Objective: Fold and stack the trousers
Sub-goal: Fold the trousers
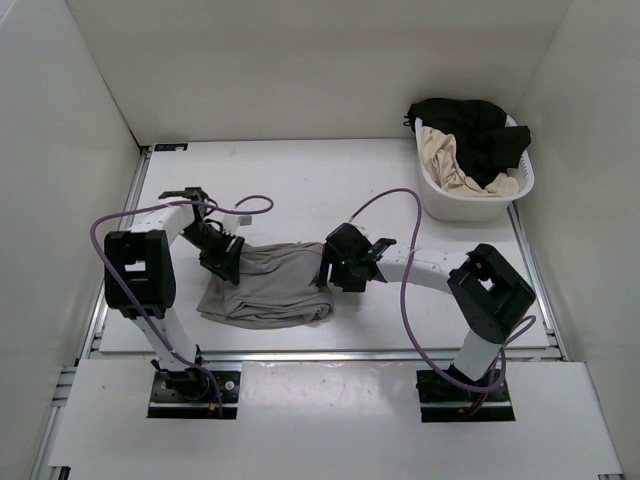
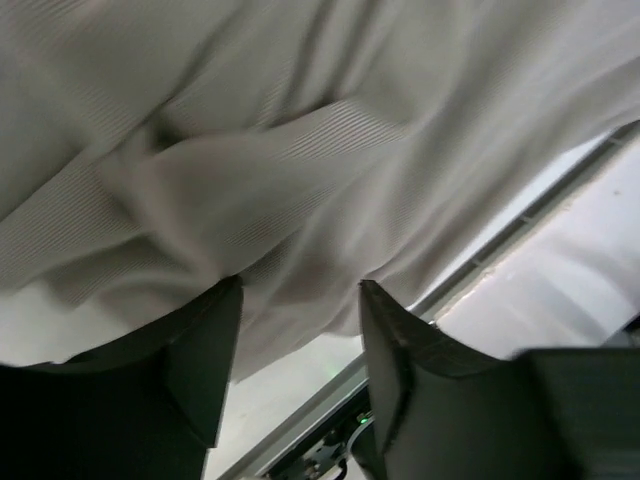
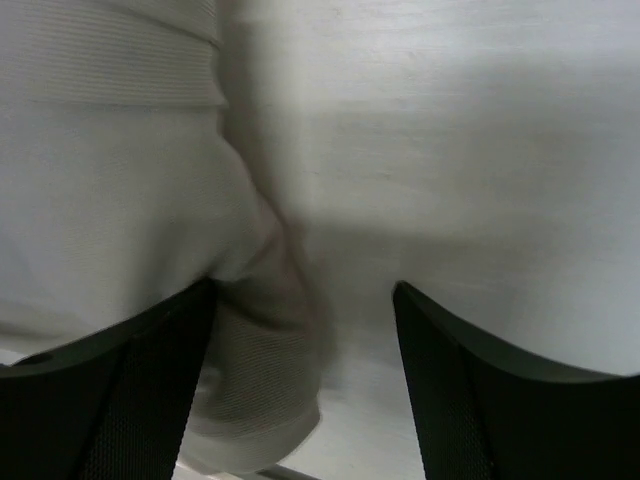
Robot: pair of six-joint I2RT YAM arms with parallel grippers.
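Right now the grey trousers [image 1: 268, 285] are lying in a short, lumpy bundle on the near middle of the white surface [image 1: 300, 190]. The left hand [image 2: 300, 295] is sitting at the left end of the bundle. Its two fingers are standing apart with nothing pinched between them, and the cloth is bunching just past the tips. The right hand [image 3: 305, 290] is sitting at the right end. Its fingers are also wide apart and empty, with the folded edge lying beside one finger and bare surface showing in the gap.

A white basket [image 1: 470, 208] is standing at the far right, well apart from the bundle. It is holding a black garment [image 1: 470, 125] and a cream garment [image 1: 450, 160].

I think the folding is partly done, because the long legs are looking doubled over, but the near edge is sagging and looking messy. So the job now seems to be getting a good hold for a tidy fold. To do it well, each hand should be going low and sliding around every layer at its end, not just the top one. Both hands should be closing together, lifting evenly, and laying the cloth down flat so no lumps are hiding inside.
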